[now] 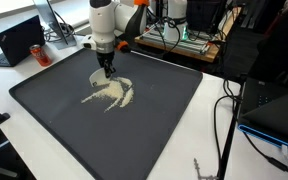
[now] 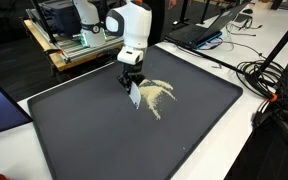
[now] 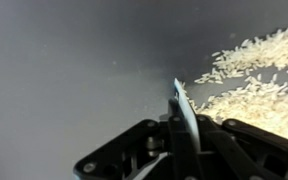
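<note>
A loose heap of pale rice-like grains lies in streaks on a big dark tray. My gripper points straight down at the heap's edge, shut on a thin flat card. In the wrist view the card shows edge-on, its lower edge at or just above the tray surface. The grains spread to its right. To the card's left the tray is bare.
Past the tray, a laptop and a dark red can sit on the white table. Cables and another laptop lie beside the tray. A wooden bench with equipment stands behind the arm.
</note>
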`<control>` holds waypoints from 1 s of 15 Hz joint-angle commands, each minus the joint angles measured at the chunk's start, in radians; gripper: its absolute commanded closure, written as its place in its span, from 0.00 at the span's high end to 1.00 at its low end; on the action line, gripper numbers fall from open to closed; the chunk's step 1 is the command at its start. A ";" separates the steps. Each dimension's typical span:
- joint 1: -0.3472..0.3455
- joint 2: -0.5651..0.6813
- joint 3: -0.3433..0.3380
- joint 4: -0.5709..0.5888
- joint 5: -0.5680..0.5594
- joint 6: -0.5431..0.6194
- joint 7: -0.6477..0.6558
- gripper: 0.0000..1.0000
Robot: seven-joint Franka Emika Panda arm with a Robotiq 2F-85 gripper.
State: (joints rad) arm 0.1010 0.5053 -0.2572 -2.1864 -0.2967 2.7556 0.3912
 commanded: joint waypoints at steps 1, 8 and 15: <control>0.014 -0.020 0.042 -0.022 0.030 0.025 -0.046 0.01; 0.035 -0.046 0.091 -0.041 0.032 0.032 -0.067 0.01; 0.077 -0.093 0.042 -0.062 -0.004 -0.002 -0.020 0.01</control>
State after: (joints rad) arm 0.1449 0.4757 -0.1700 -2.1994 -0.2939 2.7727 0.3553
